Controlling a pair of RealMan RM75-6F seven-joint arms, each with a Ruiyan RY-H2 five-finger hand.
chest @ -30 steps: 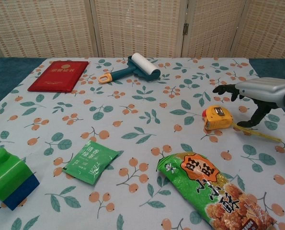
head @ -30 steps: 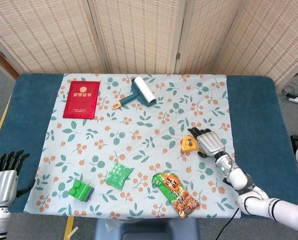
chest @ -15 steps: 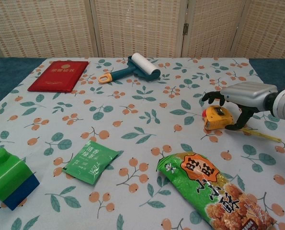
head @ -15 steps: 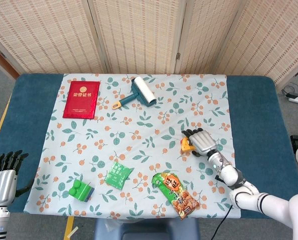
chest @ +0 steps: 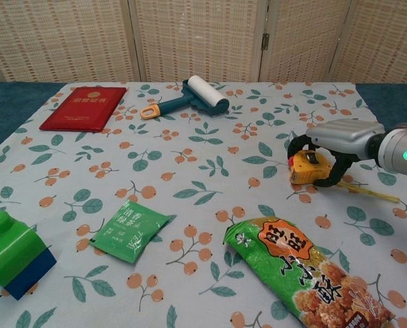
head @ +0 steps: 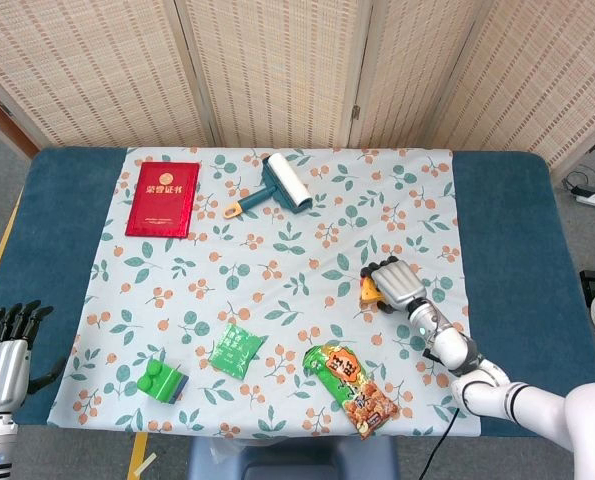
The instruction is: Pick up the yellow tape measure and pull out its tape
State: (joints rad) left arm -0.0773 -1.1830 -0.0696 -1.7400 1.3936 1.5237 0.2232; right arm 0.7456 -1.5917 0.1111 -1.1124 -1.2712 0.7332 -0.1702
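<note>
The yellow tape measure [chest: 307, 167] lies on the flowered cloth at the right of the table, seen small in the head view [head: 370, 291]. A short length of yellow tape [chest: 371, 193] trails from it to the right, flat on the cloth. My right hand [chest: 340, 137] [head: 398, 283] comes down over it, fingers curled around its left side and thumb against its right side, gripping the case, which still rests on the cloth. My left hand [head: 5, 352] hangs off the table's near left corner, fingers spread, holding nothing.
A snack bag [chest: 306, 273] lies just in front of the tape measure. A green tea packet [chest: 130, 231] and a green and blue block [chest: 11, 249] sit at the near left. A lint roller [chest: 189, 98] and a red booklet [chest: 83, 107] lie at the back.
My right hand has moved left over the tape measure and curled its fingers and thumb around the case. The left hand has hardly moved.
</note>
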